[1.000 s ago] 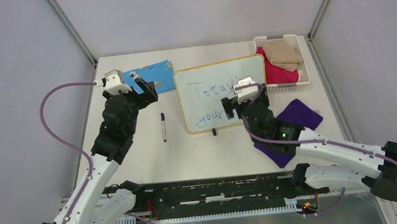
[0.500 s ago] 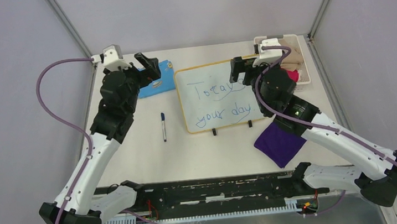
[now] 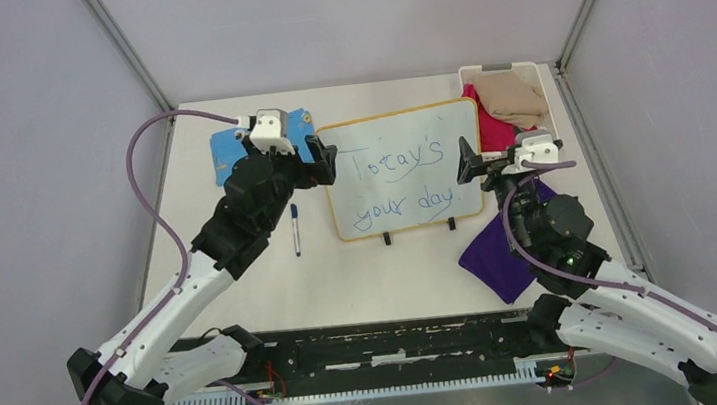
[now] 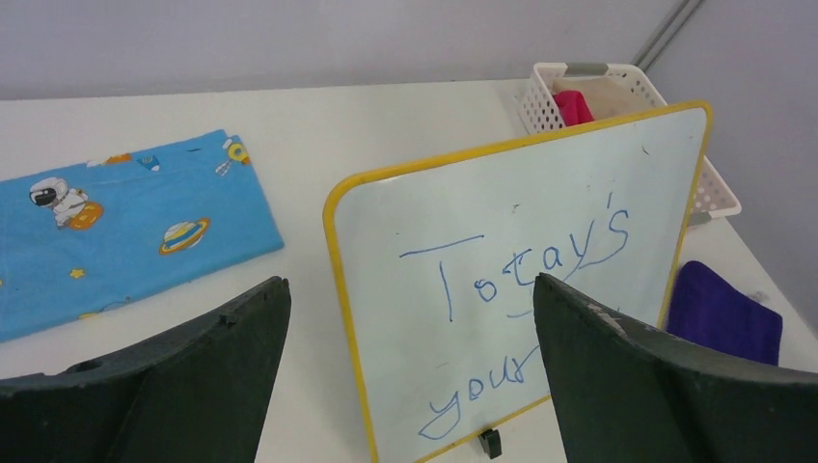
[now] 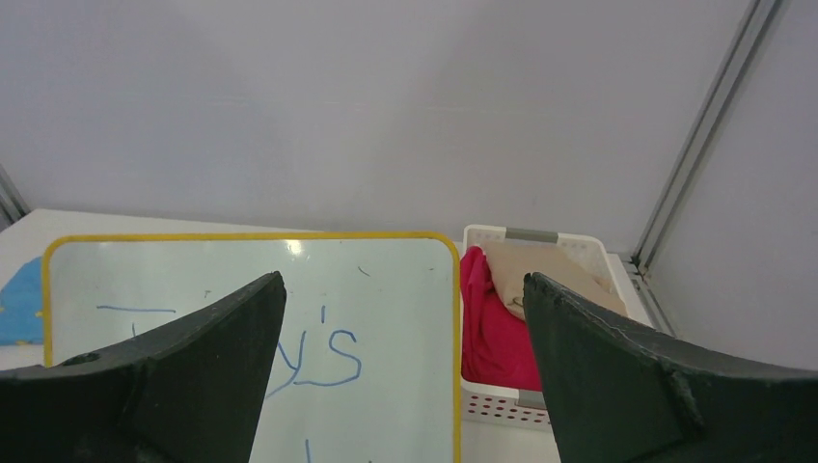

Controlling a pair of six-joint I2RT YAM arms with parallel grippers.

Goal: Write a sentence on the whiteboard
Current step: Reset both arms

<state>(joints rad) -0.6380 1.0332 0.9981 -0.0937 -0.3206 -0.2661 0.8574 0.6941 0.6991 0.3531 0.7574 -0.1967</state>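
Top external: upright whiteboard (image 3: 451, 118), rounded yellow rim, thin blue sentence (image 3: 397, 162); left pincer (image 3: 324, 163) & right pincer (image 3: 464, 163) apart.

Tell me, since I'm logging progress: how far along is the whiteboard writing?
Done: the whiteboard carries the sentence "Today's your day." in blue, on two lines. In hand: nothing. The marker lies on the table left of the board, and the left gripper and right gripper stand open at its side edges. Left: apparently no writing.
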